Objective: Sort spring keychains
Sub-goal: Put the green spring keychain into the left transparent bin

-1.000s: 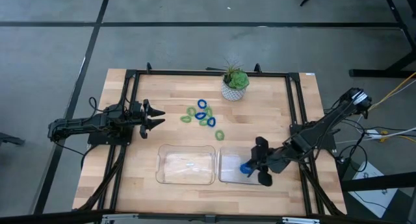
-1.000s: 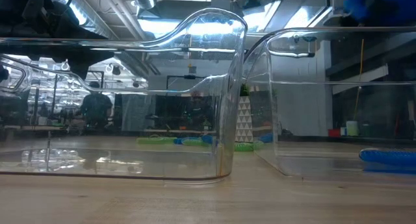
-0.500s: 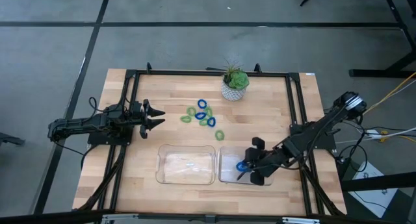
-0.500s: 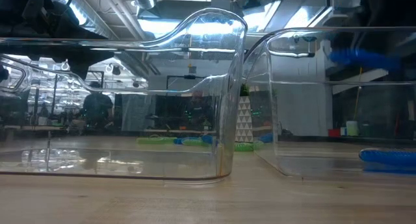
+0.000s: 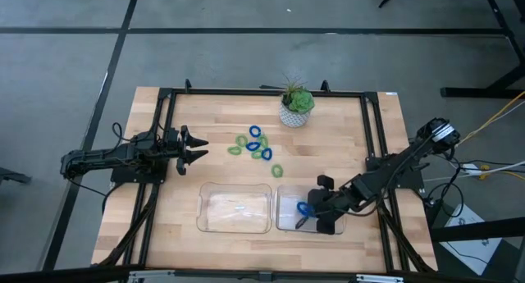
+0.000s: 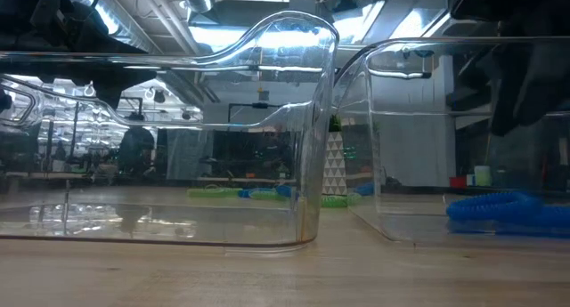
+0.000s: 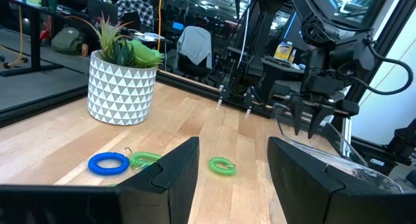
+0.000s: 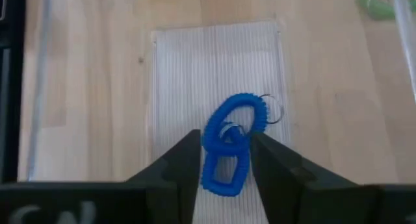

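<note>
Two clear trays sit side by side near the front of the counter point(image 5: 164, 234) in the high view. The left tray point(image 5: 235, 208) has no coils in it. The right tray point(image 5: 289, 224) holds the blue coils point(image 5: 304, 208). The right pincer point(image 5: 318, 207) is over this tray, partly open, with nothing in its grip. The left pincer point(image 5: 197, 149) waits at the left side of the counter, also partly open and holding nothing. Between them, in the middle of the counter, lies the loose bunch point(image 5: 256, 147). I count about three blue and five green there, but they lie so close that I am not sure. One potted plant point(image 5: 296, 106) stands just behind them.

From the low view, the blue coils point(image 6: 503, 209) lie flat on the floor of the right tray point(image 6: 392, 147). The curved wall of the left tray point(image 6: 285, 27) blocks much of my sight. The loose bunch point(image 6: 258, 193) shows far back through it.

Through the left wrist view I see one blue coil point(image 7: 108, 163) and two green coils point(image 7: 144, 160) point(image 7: 222, 165) in front of the plant point(image 7: 121, 78). The left pincer's fingers point(image 7: 175, 175) stand partly open.

Down the right wrist view, two blue coils point(image 8: 231, 143) lie hooked together in the tray, seen in the gap between the fingers point(image 8: 175, 169).
</note>
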Motion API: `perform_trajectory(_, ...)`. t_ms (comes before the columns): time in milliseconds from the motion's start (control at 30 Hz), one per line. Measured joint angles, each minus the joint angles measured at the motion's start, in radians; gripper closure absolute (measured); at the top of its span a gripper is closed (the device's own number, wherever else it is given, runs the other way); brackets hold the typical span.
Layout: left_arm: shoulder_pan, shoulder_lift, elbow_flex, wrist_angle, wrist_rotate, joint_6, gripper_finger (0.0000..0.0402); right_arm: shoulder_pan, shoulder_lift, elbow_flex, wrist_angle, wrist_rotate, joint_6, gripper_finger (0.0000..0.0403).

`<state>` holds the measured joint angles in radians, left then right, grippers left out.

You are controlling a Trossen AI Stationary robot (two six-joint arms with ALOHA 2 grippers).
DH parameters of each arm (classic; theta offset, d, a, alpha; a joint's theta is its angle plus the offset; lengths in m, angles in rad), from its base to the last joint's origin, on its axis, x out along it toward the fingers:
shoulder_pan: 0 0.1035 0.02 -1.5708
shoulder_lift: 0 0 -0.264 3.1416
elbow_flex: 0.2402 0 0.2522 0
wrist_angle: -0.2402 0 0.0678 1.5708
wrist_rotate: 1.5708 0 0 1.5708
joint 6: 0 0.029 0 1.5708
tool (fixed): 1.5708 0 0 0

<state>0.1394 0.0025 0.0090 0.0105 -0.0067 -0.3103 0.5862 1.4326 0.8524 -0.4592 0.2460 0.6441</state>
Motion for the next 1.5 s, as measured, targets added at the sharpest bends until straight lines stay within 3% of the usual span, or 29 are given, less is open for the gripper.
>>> perform_trajectory(300, 0.0, 0.0, 0.0, 0.0, 0.0, 0.0, 0.0224, -0.061, -0.001, 0.0, 0.007, -0.145, 0.056, 0.0217)
perform_trajectory(767, 0.0, 0.0, 0.0, 0.0, 0.0, 0.0, 0.0224, -0.079, -0.001, 0.05, 0.055, -0.277, 0.051, 0.0233)
perform_trajectory(1267, 0.0, 0.0, 0.0, 0.0, 0.0, 0.0, 0.0224, -0.136, -0.002, 0.328, 0.059, -0.273, -0.203, 0.0237)
perform_trajectory(1500, 0.0, 0.0, 0.0, 0.0, 0.0, 0.0, 0.0224, -0.176, -0.002, 0.386, 0.067, -0.274, -0.366, 0.0237)
